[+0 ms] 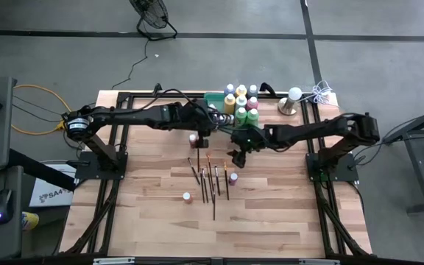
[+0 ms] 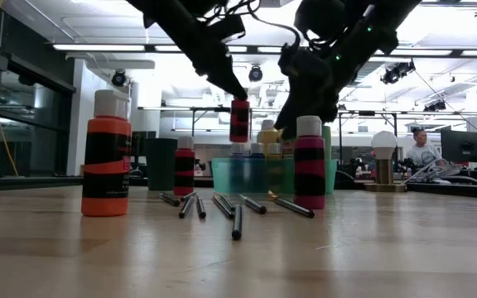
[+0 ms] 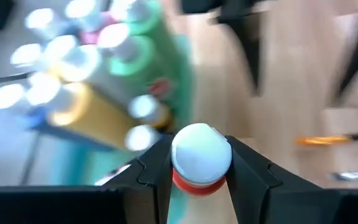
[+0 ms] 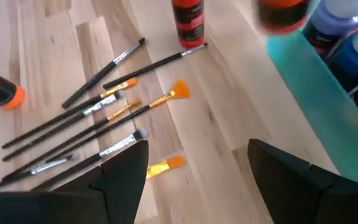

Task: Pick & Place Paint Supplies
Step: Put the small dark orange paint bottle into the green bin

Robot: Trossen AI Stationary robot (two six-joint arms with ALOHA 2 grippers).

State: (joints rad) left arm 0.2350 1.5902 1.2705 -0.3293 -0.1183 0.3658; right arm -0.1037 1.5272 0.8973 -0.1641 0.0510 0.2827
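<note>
While my left gripper [image 3: 199, 180] pinches 1 red bottle [image 2: 239, 121] aloft, probably near the tray [image 2: 251, 175], my right gripper [image 4: 194, 171] hangs spread above brushes [image 4: 114, 106].

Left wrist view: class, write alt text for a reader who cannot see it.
The left end effector grips a red paint bottle by its white cap. Beyond stands a green tray packed with yellow, green and pink bottles, with an orange-tipped brush on the wooden table.
</note>
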